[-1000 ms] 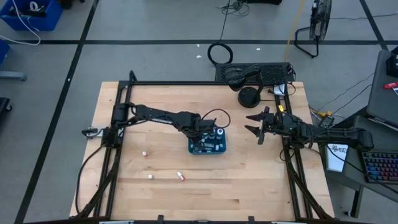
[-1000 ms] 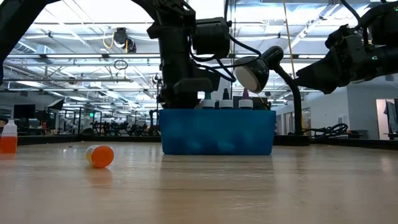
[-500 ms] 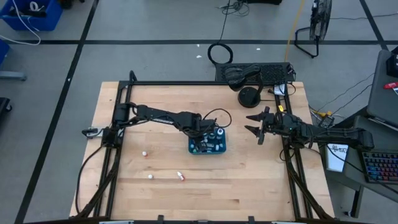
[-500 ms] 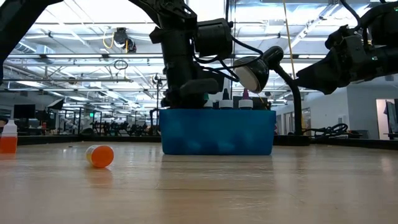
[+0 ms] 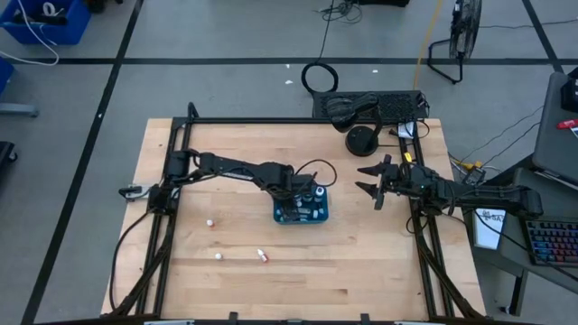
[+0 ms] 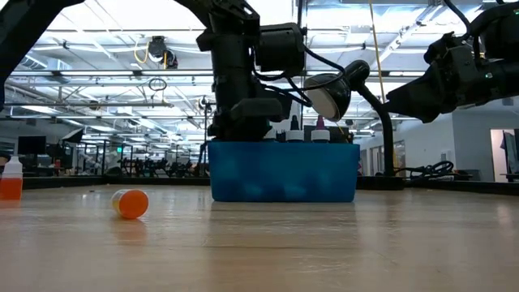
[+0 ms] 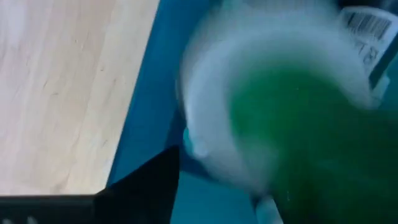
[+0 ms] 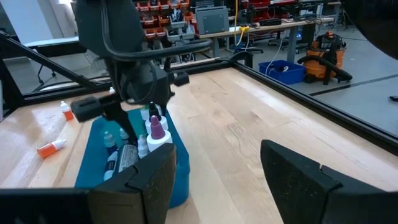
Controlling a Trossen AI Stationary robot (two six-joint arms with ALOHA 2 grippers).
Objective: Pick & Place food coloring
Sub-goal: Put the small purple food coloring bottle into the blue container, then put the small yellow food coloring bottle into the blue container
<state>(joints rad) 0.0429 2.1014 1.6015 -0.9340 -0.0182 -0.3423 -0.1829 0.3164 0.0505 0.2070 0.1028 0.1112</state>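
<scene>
High view: food coloring bottles lie loose on the wooden table (image 5: 361, 262), small with white caps; one red-orange bottle (image 5: 263, 256) lies on its side near the front edge, two more (image 5: 210, 221) (image 5: 218, 256) show mostly as white caps to its left. Low view shows an orange one (image 6: 130, 203) lying flat and another orange one (image 6: 10, 178) upright at far left, both well apart from the teal box (image 6: 282, 172). White-capped bottles (image 6: 304, 131) stand inside the box. Left gripper (image 5: 291, 200) reaches down into the box's left end; whether its fingers are spread or pinching cannot be told, though the left wrist view fills with a blurred green bottle (image 7: 305, 143). Right gripper (image 5: 373, 183) hangs spread, right of the box, near a black desk lamp (image 5: 361, 140)
</scene>
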